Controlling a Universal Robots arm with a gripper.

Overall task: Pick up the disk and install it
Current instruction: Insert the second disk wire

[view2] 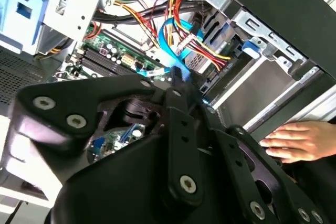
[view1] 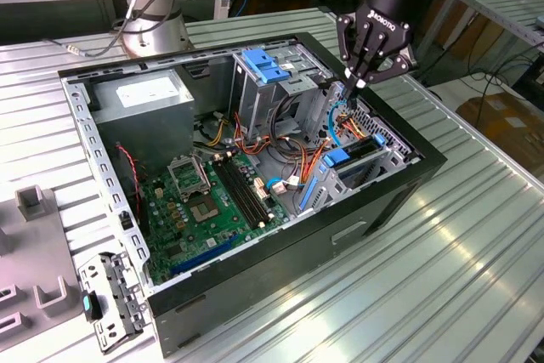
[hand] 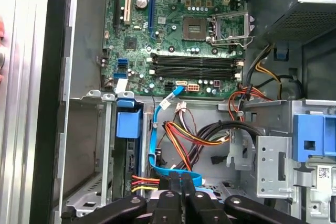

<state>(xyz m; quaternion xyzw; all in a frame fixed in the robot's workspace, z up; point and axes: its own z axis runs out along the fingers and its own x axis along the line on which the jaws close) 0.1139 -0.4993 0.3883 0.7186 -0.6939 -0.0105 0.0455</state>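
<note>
My jaws [view1: 359,82] hang inside the open computer case [view1: 408,184] — pinched nearly together at the tips, over the blue cable [hand: 155,135] and the drive cage [view1: 365,159]; whether they grip anything I cannot tell. The disk [view1: 357,155] sits in that cage, slotted on edge behind its blue latch [hand: 128,124]. A hand [view2: 299,140] rests on the table beside the case — well away from my fingers [view2: 181,129].
</note>
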